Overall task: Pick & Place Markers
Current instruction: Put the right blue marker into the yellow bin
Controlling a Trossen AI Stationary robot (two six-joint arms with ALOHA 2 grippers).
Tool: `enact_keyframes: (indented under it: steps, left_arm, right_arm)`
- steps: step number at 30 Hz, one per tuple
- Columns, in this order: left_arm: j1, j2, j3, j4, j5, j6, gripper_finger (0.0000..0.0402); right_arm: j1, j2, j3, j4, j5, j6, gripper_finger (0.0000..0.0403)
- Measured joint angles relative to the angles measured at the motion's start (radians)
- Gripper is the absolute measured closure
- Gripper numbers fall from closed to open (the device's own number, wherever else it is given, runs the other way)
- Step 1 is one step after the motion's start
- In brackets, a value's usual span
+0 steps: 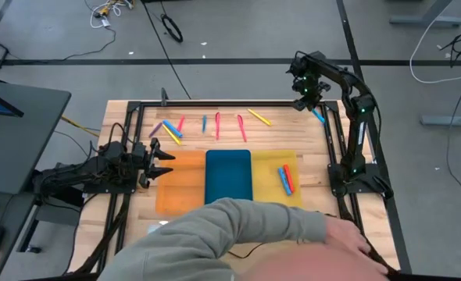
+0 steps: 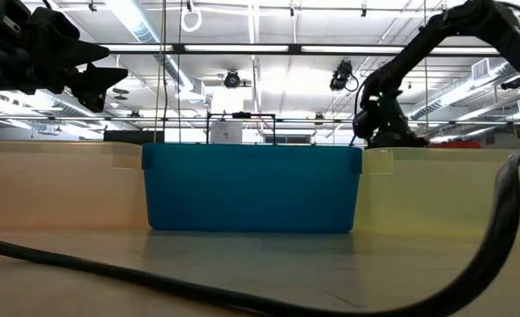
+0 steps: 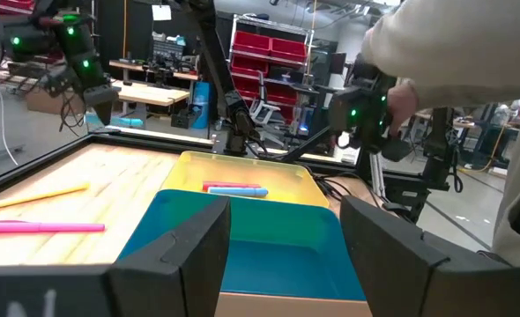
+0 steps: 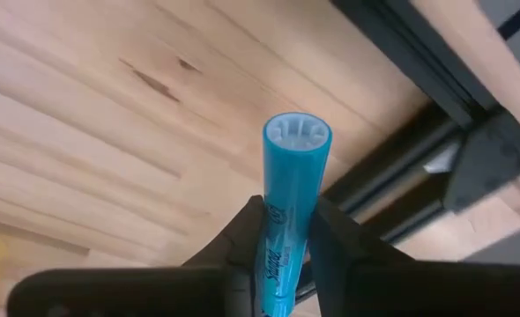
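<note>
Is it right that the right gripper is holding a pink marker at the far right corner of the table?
Not quite: the marker in the right gripper is blue, not pink, as the right wrist view shows. The rest holds: it is held at the table's far right corner.

Setting: an industrial lab or workshop hall. A high open ceiling (image 2: 260,35) with exposed beams, ducts and strip lights is seen in the low view. Red storage bins on metal shelving (image 3: 273,53), workbenches and other dark arms with green status lights are shown in the left wrist view. A grey concrete floor (image 1: 230,31) strewn with loose cables and desk legs is recorded from above.
</note>
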Motion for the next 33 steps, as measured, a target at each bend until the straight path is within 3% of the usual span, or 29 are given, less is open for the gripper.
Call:
enact_keyframes:
  steps: [22,33]
  left_arm:
    - [0.0,0.0,0.0,0.0,0.0,0.0,0.0179]
    - [0.0,0.0,0.0,0.0,0.0,0.0,0.0179]
  right_arm:
    - [0.026,-0.199,0.0,-0.096,-0.053,0.425,0.034]
    - [0.045,-0.207,0.001,-0.095,-0.105,0.515,0.0342]
